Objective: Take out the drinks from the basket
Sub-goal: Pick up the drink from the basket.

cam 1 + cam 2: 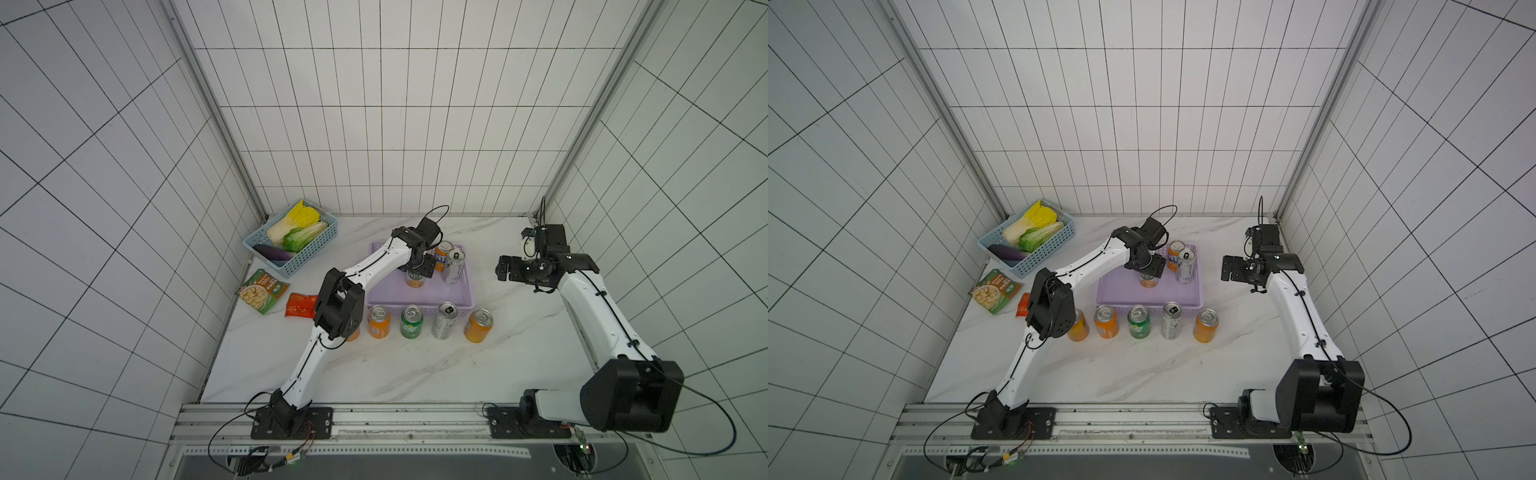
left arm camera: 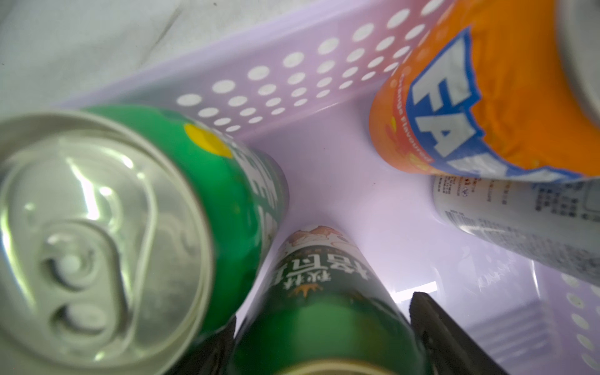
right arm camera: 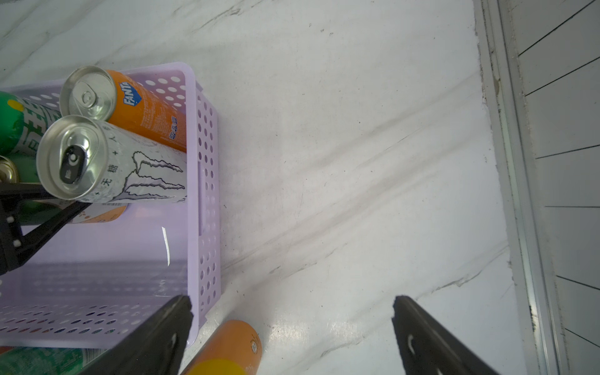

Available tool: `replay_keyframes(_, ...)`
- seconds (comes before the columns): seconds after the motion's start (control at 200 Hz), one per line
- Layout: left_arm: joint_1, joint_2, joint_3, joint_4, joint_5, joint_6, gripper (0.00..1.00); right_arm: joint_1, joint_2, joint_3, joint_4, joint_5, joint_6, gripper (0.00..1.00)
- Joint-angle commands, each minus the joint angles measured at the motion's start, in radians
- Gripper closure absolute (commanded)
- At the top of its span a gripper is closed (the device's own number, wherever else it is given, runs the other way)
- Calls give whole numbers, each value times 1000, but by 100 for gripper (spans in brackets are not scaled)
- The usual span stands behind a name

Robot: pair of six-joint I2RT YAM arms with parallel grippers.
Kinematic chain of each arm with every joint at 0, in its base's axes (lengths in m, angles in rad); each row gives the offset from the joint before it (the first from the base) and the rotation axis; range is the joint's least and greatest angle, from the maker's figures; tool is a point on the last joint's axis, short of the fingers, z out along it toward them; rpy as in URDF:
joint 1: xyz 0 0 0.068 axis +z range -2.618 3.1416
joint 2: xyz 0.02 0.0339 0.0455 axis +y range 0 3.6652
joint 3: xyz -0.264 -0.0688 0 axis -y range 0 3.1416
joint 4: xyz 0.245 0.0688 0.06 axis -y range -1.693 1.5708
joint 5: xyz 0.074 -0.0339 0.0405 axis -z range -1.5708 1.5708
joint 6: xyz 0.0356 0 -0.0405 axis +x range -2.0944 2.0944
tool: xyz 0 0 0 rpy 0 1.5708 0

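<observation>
You had five cans point(image 1: 1138, 322) out at the basket's point(image 1: 1113, 297) six o'clock, four inside; left gripper point(image 2: 324, 334) straddled one, hold unclear; right gripper point(image 3: 292, 308) gaped empty.

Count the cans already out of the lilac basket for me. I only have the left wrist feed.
Observer: Five, standing in a row on the table in front of the basket: first orange can, partly behind the left arm, second orange can, green can, silver can, third orange can at the right end.
Operator: Right arm?
Observer: The right gripper is open and empty, above the table beside the basket's right wall.
Operator: Other clutter?
Observer: A light-blue basket of vegetables at the back left, with a green snack packet and a red packet before it.
</observation>
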Motion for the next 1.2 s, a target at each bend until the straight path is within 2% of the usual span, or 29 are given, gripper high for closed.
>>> replay_keyframes(0.0,-5,41,33,29,-18,-7,21,-14,10,-20,3,-4,-1,0)
replay_keyframes(0.68,-8,-13,29,-24,-17,-10,43,-16,6,-22,5,2,-4,1)
replay_keyframes(0.905,-10,-131,-68,-5,-21,-9,47,-18,4,-23,5,2,-4,1)
replay_keyframes(1.194,-16,-306,-211,17,-29,-5,49,-21,0,-23,5,5,-4,1)
